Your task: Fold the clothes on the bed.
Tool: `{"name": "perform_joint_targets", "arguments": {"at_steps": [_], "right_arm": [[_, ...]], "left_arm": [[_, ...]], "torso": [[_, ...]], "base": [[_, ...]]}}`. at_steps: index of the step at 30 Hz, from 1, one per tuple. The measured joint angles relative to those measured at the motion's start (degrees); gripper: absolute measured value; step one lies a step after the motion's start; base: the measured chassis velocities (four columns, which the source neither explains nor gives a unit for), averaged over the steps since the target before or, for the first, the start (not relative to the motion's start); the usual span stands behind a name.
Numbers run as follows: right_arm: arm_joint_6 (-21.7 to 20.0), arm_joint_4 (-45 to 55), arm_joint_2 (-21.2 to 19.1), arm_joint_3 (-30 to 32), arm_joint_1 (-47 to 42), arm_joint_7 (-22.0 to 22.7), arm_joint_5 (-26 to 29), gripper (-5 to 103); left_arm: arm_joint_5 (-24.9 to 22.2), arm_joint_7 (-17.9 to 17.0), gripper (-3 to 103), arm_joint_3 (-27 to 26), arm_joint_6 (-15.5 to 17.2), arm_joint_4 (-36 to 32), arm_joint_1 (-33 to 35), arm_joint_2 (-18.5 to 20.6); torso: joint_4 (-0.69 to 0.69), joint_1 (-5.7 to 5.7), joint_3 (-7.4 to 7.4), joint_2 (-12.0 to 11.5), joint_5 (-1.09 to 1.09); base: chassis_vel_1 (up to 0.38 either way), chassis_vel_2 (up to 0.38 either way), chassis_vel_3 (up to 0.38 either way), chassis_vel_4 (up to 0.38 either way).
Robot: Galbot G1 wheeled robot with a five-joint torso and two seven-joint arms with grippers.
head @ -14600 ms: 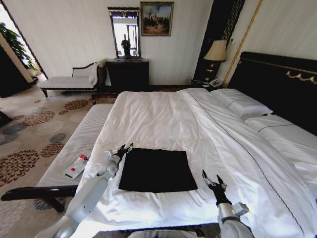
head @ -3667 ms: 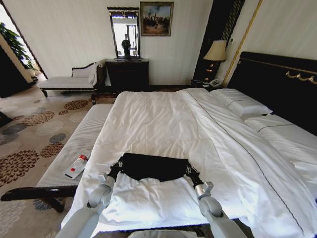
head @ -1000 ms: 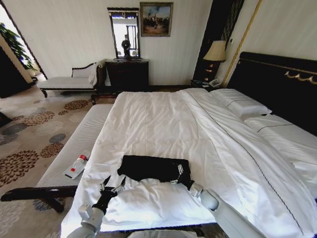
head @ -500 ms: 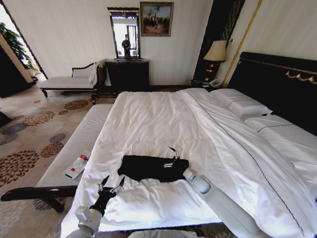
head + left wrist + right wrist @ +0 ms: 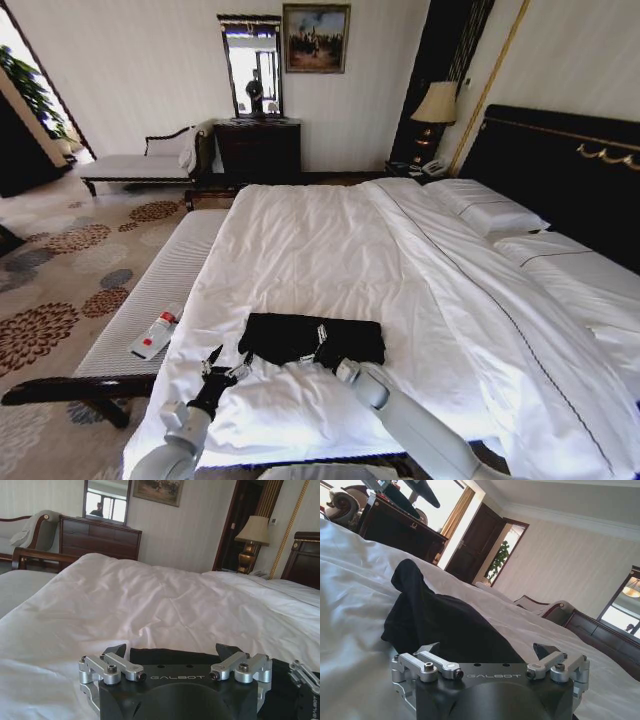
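We see the black T-shirt (image 5: 312, 340) lying folded into a narrow band across the white duvet near the foot of the bed (image 5: 330, 250). Our right gripper (image 5: 322, 342) sits low over the near edge of that band, its jaws spread wide with nothing between them; in the right wrist view the dark cloth (image 5: 440, 622) lies bunched just ahead of the open fingertips (image 5: 431, 647) and rises into a small peak farther out. Our left gripper (image 5: 226, 366) hovers over bare white bedding just beside the shirt's left end, its jaws also apart and holding nothing. From the left wrist view the folded black edge (image 5: 170, 656) lies directly in front of the spread fingers (image 5: 116, 651), and the other gripper's metal linkage (image 5: 302, 672) shows beyond the far finger. A pale bench (image 5: 150, 300) runs along the bed's left side with a small white and red object (image 5: 155, 333) on it.
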Motion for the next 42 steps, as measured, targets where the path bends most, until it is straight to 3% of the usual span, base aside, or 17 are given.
{"name": "perform_joint_targets", "arguments": {"at_steps": [3, 8, 17, 22, 29, 42], "right_arm": [[-0.85, 2.85, -1.37, 1.67, -1.16, 0.68, 2.62, 100], [-4.59, 9.77, -4.85, 4.95, -2.92, 4.32, 12.13, 100], [-5.39, 12.52, -5.03, 12.20, -8.89, 6.04, 15.43, 100], [-5.34, 13.62, -4.76, 15.74, -12.39, 6.02, 15.42, 100], [-4.58, 15.12, -3.99, 20.24, -17.00, 5.93, 15.37, 100], [-3.33, 19.39, -2.24, 29.53, -24.45, 5.74, 16.80, 100]], "left_arm": [[-1.46, -0.45, 100, 1.11, 0.96, 0.96, -2.84, 0.82], [-6.33, -0.40, 100, 3.77, 2.19, 3.81, -9.14, 1.82], [-6.45, 2.15, 100, 7.26, 1.09, 12.82, -13.04, 0.63], [-4.87, 3.21, 100, 7.14, 0.17, 15.70, -12.78, 0.39], [-1.43, 3.29, 100, 4.96, 1.33, 20.94, -11.91, 0.63], [-0.77, 4.13, 100, -0.02, -3.43, 13.42, -4.58, -0.59]], "torso": [[0.00, 0.00, 0.00, 0.00, 0.03], [0.01, 0.00, 0.00, 0.00, 0.02], [0.00, 0.00, 0.00, 0.00, 0.02], [0.00, 0.00, -0.01, 0.00, 0.02], [0.01, 0.00, -0.01, 0.00, 0.01], [0.00, 0.00, -0.01, 0.00, 0.02]], "base": [[0.000, 0.000, 0.000, 0.000], [0.000, 0.000, 0.000, 0.000], [0.000, 0.000, 0.000, 0.000], [0.000, 0.000, 0.000, 0.000], [0.000, 0.000, 0.000, 0.000], [0.000, 0.000, 0.000, 0.000]]}}
